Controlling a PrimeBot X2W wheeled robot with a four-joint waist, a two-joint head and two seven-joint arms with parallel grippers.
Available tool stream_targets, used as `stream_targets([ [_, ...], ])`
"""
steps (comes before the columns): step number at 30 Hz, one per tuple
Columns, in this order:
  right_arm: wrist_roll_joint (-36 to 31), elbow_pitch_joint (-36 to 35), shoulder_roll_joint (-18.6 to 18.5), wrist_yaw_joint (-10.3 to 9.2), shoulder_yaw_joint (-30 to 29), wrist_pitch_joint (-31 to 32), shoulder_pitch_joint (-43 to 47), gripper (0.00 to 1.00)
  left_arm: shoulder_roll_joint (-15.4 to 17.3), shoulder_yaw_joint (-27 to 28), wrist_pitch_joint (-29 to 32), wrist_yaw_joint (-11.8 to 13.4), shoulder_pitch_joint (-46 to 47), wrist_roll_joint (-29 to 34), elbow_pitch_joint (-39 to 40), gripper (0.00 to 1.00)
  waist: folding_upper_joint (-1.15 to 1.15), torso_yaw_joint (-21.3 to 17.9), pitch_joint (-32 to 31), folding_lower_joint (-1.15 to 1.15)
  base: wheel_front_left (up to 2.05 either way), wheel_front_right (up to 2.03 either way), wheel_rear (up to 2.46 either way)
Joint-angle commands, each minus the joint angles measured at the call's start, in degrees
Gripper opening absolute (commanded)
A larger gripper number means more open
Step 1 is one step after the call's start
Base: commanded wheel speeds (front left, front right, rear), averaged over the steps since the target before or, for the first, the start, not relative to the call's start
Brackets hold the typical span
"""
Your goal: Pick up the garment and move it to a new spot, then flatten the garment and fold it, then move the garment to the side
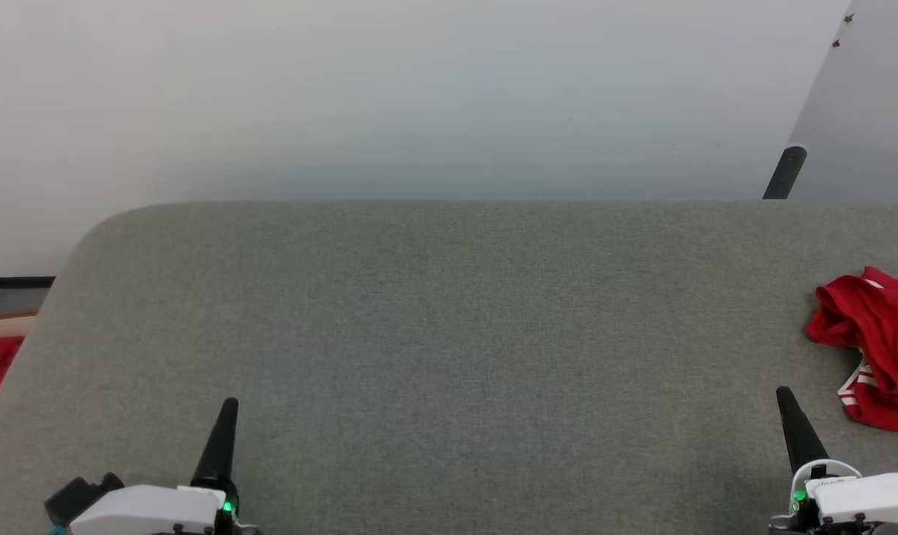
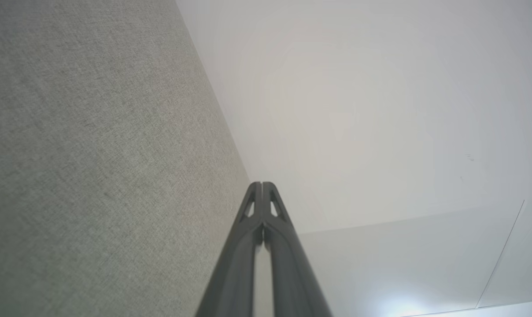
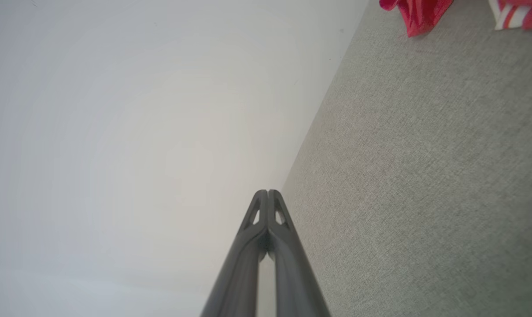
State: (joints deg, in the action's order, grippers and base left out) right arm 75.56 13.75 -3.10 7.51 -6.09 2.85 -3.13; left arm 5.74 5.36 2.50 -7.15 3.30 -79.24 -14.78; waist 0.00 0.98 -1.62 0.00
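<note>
garment: bright red crumpled jersey shirt, red white-striped sleeve [image 1: 876, 349], heaped at the 3 o'clock edge of the grey fabric tabletop [image 1: 449, 334]
right gripper [image 1: 785, 401]: fingers pressed together, empty; shirt near, at its 2 o'clock
left gripper [image 1: 226, 412]: closed, empty, well apart
heap axis: roughly 12-to-6
nearer arm: right

Grey woven tabletop [image 1: 449, 334], its far left corner rounded, spans the foreground. Beyond it lies a plain pale surface [image 1: 419, 96], evenly lit; wall or floor cannot be told. Upper right: slanted pale panel [image 1: 873, 89] with a dark post [image 1: 785, 172] at its foot. Far left: black frame [image 1: 14, 293].
</note>
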Motion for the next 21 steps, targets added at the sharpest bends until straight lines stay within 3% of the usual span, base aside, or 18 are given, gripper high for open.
stream_targets([
  [1, 1.6, -0.2, 0.1, -0.02, -0.1, 0.3, -1.3, 0.00, -0.1, 0.3, 0.4, -0.4, 1.1, -1.1, 0.5, 0.00, 0.00, 0.0, 0.1, 0.00, 0.00, 0.00, 0.00],
  [21, 10.3, 0.1, 0.2, -0.02, -0.4, 2.3, -2.5, 0.00, -1.7, 0.9, 2.5, -0.4, 2.3, -8.0, 0.6, 0.00, 0.00, -0.5, 1.0, 0.00, 0.00, 0.00, 0.00],
])
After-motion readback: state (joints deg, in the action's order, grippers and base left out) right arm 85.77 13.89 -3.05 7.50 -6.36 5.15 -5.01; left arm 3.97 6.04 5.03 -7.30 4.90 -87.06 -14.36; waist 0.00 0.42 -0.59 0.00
